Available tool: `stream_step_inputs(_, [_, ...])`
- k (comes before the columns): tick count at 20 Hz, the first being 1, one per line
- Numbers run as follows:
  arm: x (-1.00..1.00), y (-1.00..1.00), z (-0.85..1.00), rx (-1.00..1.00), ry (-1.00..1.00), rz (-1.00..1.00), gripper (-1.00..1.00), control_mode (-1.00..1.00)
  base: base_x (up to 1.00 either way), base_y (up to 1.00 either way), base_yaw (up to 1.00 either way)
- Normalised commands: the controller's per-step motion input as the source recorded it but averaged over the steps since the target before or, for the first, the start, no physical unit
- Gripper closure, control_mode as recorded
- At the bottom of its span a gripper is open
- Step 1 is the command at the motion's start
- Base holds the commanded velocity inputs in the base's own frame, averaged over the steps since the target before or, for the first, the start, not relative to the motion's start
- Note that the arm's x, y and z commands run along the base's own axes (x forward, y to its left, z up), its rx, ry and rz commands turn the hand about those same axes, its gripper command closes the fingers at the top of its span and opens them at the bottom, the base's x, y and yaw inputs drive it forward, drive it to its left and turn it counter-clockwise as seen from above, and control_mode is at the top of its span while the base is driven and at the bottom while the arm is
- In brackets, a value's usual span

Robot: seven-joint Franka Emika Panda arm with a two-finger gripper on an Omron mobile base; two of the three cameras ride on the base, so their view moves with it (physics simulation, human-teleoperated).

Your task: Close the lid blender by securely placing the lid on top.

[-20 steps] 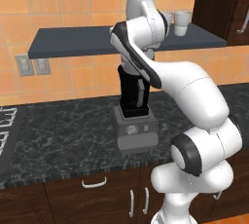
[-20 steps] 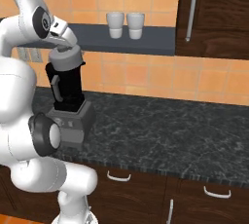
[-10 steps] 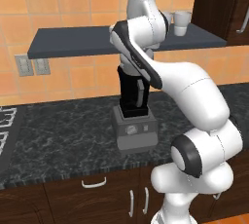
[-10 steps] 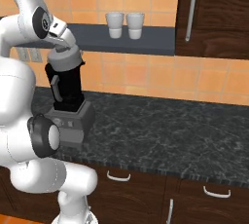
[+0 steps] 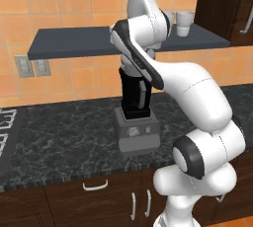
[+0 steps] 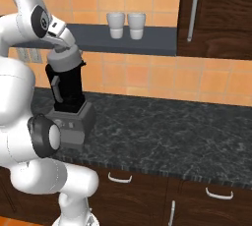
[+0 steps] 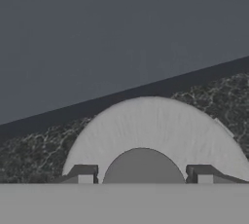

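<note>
Resting atop the blender (image 6: 69, 95), the lid (image 7: 155, 135).

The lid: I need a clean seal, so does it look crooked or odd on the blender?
Slightly. In the right base view the lid looks a little tilted on the blender, with the hand right over it. Nothing looks spilled or damaged.

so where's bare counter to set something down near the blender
The dark counter lies bare from the blender rightward, along the tiled wall. Another bare patch runs left of the blender toward the stove edge. Crowded: over the jar, where the gripper sits at the lid.
</note>
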Motion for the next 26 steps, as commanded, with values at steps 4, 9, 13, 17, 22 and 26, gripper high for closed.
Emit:
stream_step_inputs(4, [-0.02, 0.22, 0.2, 0.07, 0.06, -0.03, 1.0, -1.0, 0.0, 0.0, 0.0])
stream_step_inputs(9, [0.0, 0.11, 0.04, 0.04, 0.04, -0.02, 1.0, -1.0, 0.0, 0.0, 0.0])
stream_step_inputs(13, [0.0, 0.11, 0.01, 0.04, 0.35, -0.07, 1.0, -1.0, 0.0, 0.0, 0.0])
stream_step_inputs(17, [0.0, 0.0, 0.0, 0.08, 0.28, -0.04, 1.0, -1.0, 0.0, 0.0, 0.0])
stream_step_inputs(22, [0.02, 0.0, 0.1, 0.13, 0.17, -0.03, 1.0, -1.0, 0.0, 0.0, 0.0])
stream_step_inputs(26, [0.0, -0.02, -0.07, 0.05, 0.0, 0.0, 1.0, -1.0, 0.0, 0.0, 0.0])
